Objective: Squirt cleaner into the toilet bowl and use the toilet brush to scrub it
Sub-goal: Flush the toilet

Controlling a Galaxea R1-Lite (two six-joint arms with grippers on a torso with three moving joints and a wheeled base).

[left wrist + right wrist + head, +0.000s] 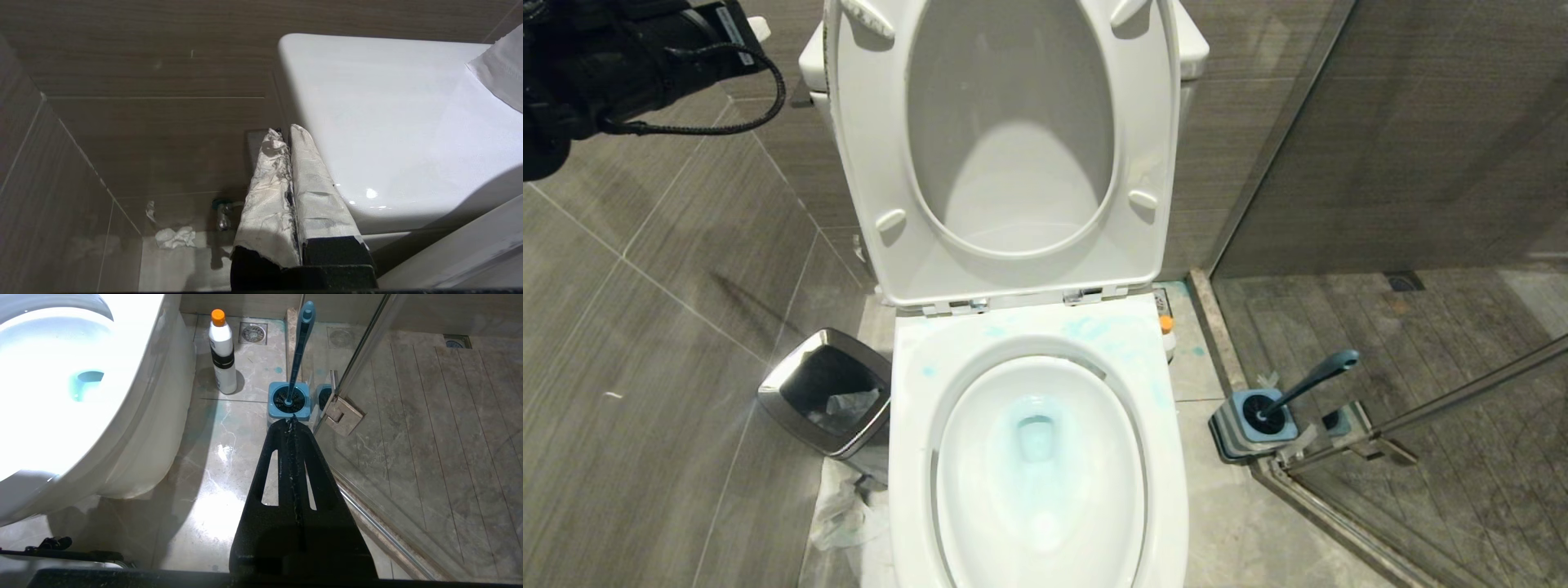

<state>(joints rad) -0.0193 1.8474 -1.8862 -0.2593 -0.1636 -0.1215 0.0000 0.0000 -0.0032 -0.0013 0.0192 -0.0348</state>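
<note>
Both grippers shut & empty: left gripper (289, 132) beside toilet tank (392, 122), right gripper (291, 424) w/ toilet brush (300, 343) just past its tips.

Toilet brush (299, 343) upright in holder (288, 403) (bottle (222, 355) near).

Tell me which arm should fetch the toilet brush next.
Probably the right gripper: shut, empty, pointing at the toilet brush in its holder. The left gripper is beside the tank.
</note>
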